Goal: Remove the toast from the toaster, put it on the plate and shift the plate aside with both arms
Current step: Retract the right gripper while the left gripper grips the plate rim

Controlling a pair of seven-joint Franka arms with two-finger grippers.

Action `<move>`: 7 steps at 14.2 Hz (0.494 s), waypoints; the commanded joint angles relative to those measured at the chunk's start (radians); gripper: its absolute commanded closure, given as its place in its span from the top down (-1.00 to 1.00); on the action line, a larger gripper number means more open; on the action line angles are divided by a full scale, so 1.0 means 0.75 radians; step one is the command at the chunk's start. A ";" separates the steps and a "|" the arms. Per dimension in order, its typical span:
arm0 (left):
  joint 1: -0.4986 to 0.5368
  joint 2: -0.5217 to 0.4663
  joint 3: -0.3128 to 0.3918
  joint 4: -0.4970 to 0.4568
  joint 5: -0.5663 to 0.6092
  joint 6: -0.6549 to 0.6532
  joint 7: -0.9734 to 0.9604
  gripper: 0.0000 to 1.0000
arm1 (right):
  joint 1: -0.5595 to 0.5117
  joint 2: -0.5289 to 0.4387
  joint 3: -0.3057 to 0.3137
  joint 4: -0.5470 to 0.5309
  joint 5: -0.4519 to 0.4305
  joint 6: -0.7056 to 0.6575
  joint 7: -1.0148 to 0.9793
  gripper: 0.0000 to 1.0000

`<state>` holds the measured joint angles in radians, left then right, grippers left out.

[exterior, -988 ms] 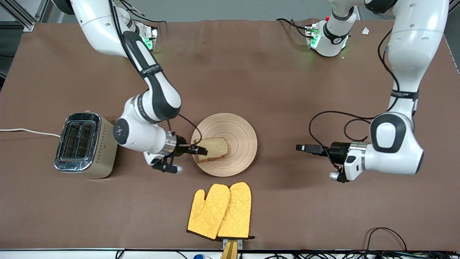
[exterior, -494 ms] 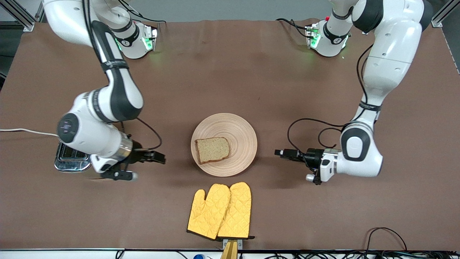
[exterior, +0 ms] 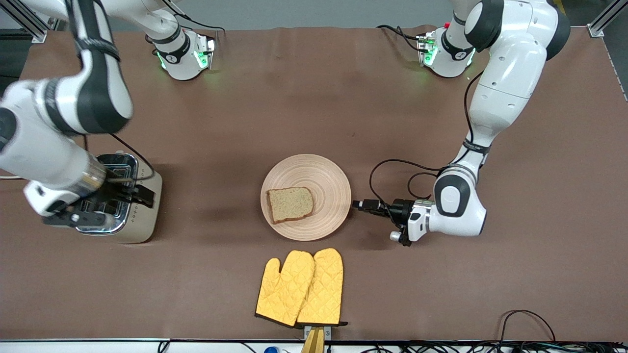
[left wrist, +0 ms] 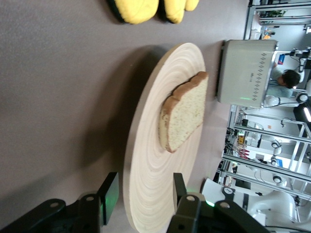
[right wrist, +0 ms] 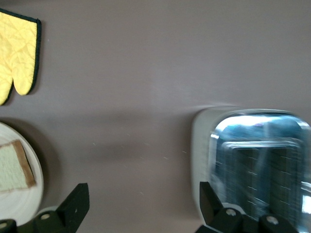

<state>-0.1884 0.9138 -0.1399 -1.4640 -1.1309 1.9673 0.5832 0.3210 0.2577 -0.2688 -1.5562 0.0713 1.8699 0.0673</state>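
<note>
1. We can read no brand or writing on anything; the toaster [exterior: 119, 198] bears a diamond pattern and a small, unreadable word on its side.
2. Our left gripper [left wrist: 142, 196] sits low at the plate [exterior: 327, 171] edge on the left arm's side, its fingers [left wrist: 110, 196] straddling the rim, one above and one below; we cannot tell whether they pinch it.
3. Our right gripper [exterior: 137, 192] hangs over the toaster, fingers spread wide, holding nothing.
4. The toast [exterior: 290, 204] lies flat on the pale, ring-grained plate, off centre toward the right arm's end, light tan with a darker crust.
5. Yellow oven mitts [exterior: 300, 288] lie nearer the front camera than the plate.
</note>
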 commanded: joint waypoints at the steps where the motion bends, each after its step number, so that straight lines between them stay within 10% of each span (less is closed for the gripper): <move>1: -0.037 0.023 0.002 -0.020 -0.038 0.081 0.016 -0.03 | -0.107 -0.198 0.003 -0.083 -0.074 -0.063 -0.085 1.00; 7: -0.074 0.056 0.000 -0.032 -0.040 0.130 0.018 -0.35 | -0.244 -0.386 0.009 -0.095 -0.079 -0.255 -0.161 1.00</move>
<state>-0.2391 0.9589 -0.1404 -1.4745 -1.1420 2.0459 0.5832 0.1299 0.0335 -0.2850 -1.5800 0.0320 1.7046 -0.0623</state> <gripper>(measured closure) 0.608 0.000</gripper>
